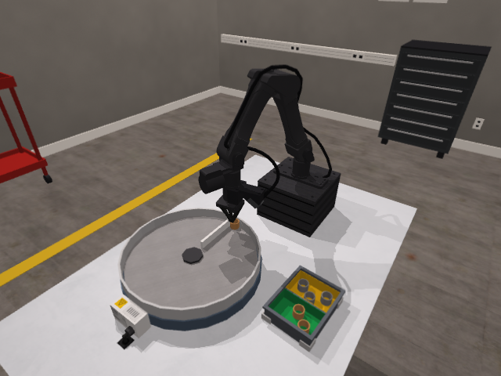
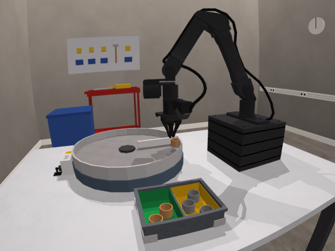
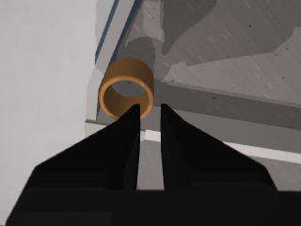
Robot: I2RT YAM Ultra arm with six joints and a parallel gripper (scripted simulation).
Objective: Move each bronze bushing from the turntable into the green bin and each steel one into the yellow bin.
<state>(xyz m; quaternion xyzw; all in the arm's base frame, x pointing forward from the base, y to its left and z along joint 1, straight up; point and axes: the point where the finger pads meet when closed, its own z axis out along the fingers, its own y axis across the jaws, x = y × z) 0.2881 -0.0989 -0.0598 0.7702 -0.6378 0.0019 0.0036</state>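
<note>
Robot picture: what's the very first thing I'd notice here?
The tall black arm bending over the big round turntable, its gripper nearly shut and empty, just above one bronze bushing by the rim. In front sits a bin, green half with two bronze bushings, yellow half with three steel ones.
</note>
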